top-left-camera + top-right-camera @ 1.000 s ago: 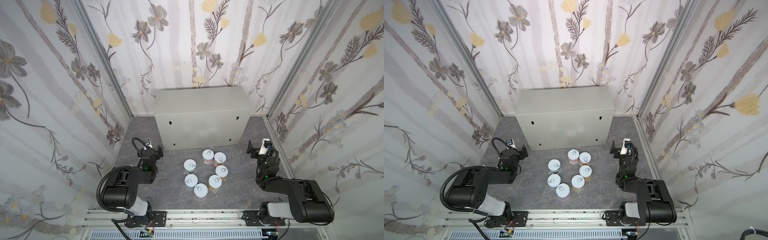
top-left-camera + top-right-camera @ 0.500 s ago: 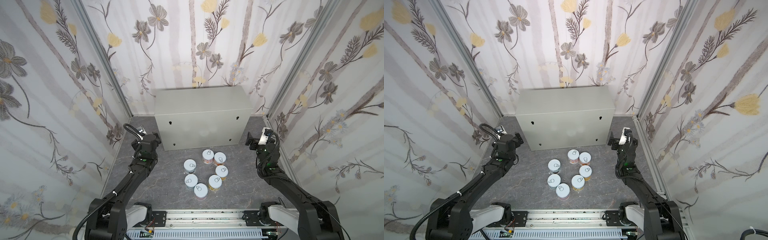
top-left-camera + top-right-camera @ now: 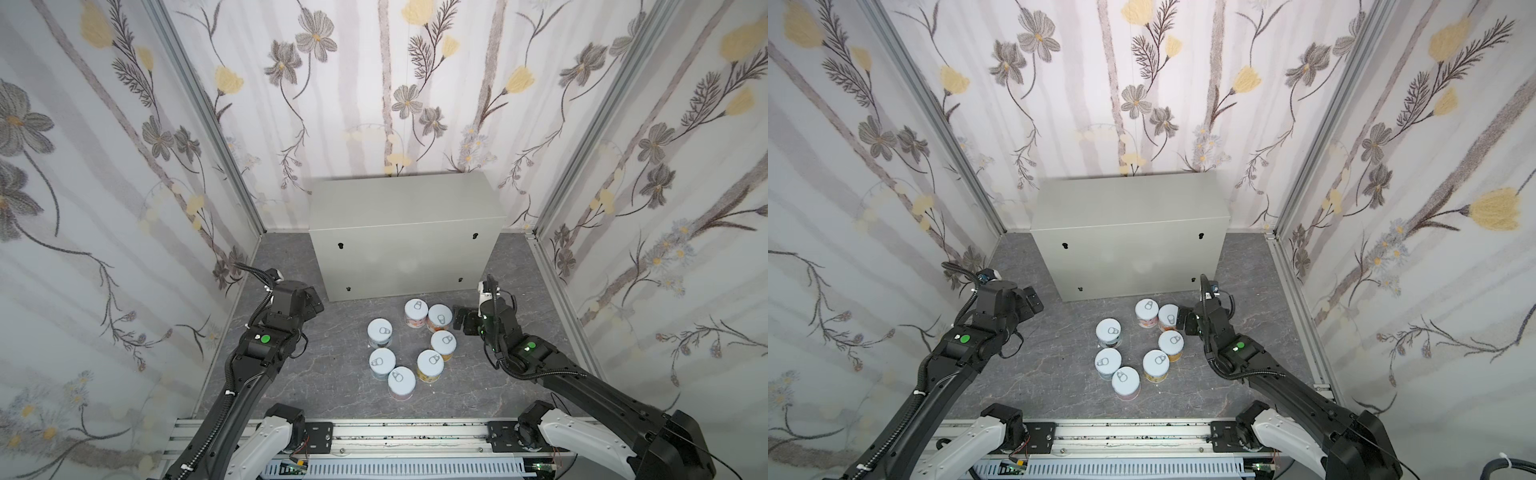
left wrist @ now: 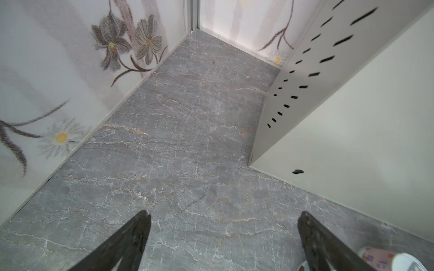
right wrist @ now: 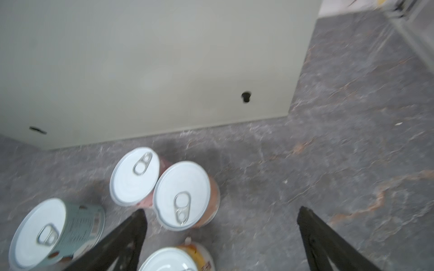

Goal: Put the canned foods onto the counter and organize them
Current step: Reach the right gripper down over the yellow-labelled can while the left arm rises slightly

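Your tins (image 3: 430, 360): smooth pale metal lids (image 5: 183, 187), printed labels (image 5: 81, 223). Your bench (image 3: 399, 203) is smooth, matt-painted sheet metal. The floor (image 3: 332, 365) looks marbled, stone-like, with dull sheen.

Seven pull-tab tins (image 3: 1155, 361) clustered upright on the dark marbled floor (image 3: 1059, 374), in front of a grey-beige cabinet (image 3: 1129, 249), right hand (image 3: 1185, 321) just beside the cluster, left hand (image 3: 1032, 300) well apart, floral walls (image 3: 1142, 83) all round
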